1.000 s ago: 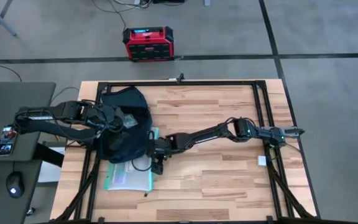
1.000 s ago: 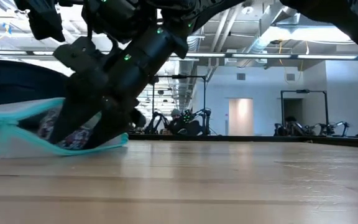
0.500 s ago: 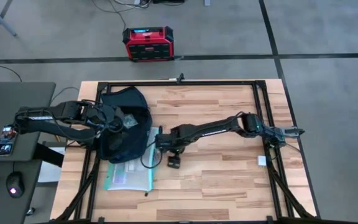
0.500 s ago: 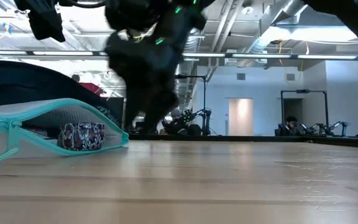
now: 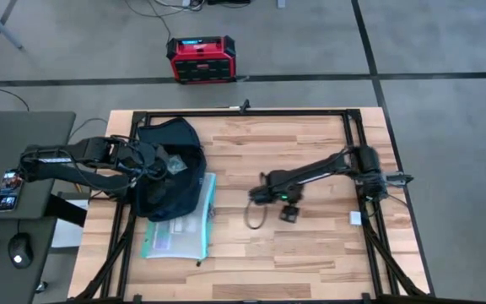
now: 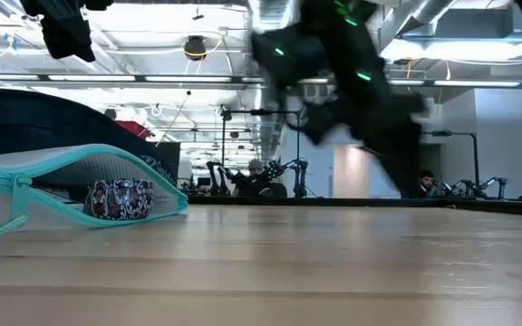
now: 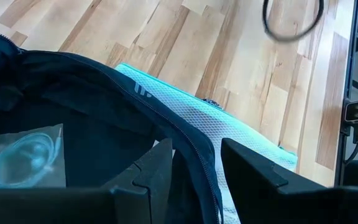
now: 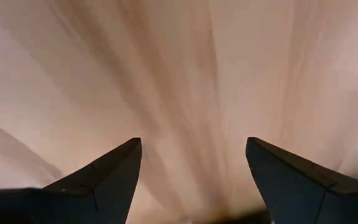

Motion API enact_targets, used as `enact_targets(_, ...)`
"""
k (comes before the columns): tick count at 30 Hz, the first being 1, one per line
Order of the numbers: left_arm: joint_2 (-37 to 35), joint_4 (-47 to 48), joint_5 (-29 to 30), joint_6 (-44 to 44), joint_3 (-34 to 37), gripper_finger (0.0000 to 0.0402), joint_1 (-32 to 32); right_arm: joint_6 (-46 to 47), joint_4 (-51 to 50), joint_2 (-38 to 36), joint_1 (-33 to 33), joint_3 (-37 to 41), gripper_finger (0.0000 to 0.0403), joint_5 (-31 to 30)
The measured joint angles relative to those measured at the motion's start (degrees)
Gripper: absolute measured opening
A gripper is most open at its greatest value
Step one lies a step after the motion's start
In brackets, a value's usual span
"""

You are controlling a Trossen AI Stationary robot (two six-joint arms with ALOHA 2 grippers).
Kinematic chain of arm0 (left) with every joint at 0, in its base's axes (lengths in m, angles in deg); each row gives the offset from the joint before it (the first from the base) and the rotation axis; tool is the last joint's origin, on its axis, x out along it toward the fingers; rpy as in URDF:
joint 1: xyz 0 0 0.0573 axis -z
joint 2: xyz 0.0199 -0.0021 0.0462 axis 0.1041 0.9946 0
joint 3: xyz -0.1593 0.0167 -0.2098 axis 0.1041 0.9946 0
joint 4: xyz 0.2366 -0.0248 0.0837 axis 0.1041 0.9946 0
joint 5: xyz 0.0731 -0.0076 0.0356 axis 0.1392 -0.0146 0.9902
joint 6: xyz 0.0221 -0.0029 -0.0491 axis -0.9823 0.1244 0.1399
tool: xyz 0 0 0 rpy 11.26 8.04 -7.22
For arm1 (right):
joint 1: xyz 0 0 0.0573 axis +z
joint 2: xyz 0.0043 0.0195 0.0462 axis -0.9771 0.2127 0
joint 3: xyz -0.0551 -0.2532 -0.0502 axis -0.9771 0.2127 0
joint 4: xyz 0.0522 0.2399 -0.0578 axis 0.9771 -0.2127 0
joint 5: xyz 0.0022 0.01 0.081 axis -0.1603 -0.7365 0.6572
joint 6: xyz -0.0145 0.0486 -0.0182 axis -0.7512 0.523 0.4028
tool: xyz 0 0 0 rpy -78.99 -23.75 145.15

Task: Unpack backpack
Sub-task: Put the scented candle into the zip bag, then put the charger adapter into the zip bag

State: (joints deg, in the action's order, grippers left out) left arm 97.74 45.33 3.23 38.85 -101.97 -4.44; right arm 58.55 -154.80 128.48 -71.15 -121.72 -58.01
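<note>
Since the earlier frames the right gripper (image 5: 264, 196) has withdrawn from the mesh pouch (image 5: 178, 228) and now sits over the middle of the counter (image 5: 310, 253), well apart from the backpack (image 5: 169, 165). A dark cable loop (image 5: 252, 214) hangs just below it in the high view; the gripper does not hold that loop. In the right wrist view its two fingers (image 8: 98, 177) stand wide apart with nothing between them – only blurred wood grain beyond.

Nearest in the low view, the teal-edged mesh pouch (image 6: 71, 195) lies flat on the counter with a small patterned item (image 6: 119, 197) visible inside it. The dark bulk of the backpack (image 6: 34, 122) rises directly behind the pouch.

In the high view the pouch lies at the backpack's near edge, partly under it. The backpack rests at the counter's left side towards the far edge, its mouth open.

The left gripper (image 7: 194, 171) is at the backpack's opening – its fingers straddle the zippered rim, open around the fabric edge. A clear packet (image 7: 23, 158) lies inside the backpack in the left wrist view.

Beyond the counter, a red-black box (image 5: 202, 59) stands on the floor.
</note>
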Motion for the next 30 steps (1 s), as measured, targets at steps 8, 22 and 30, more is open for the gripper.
enact_targets(8, 0.00, -0.44, 0.94, -1.03, 0.00, 0.0125, 0.00, 25.13, 2.97, -15.38, 3.58, 22.00, 0.0281, 9.87)
enact_targets(22, 0.01, -4.07, 3.19, -3.65, 0.00, 0.0125, -0.02, 46.81, 14.45, -26.18, 7.74, 41.08, 0.0281, 18.79)
enact_targets(30, 0.02, -4.05, 3.19, -3.69, 0.00, 0.0125, -0.02, 44.35, 16.00, -26.20, 7.72, 45.02, 0.0281, 24.07)
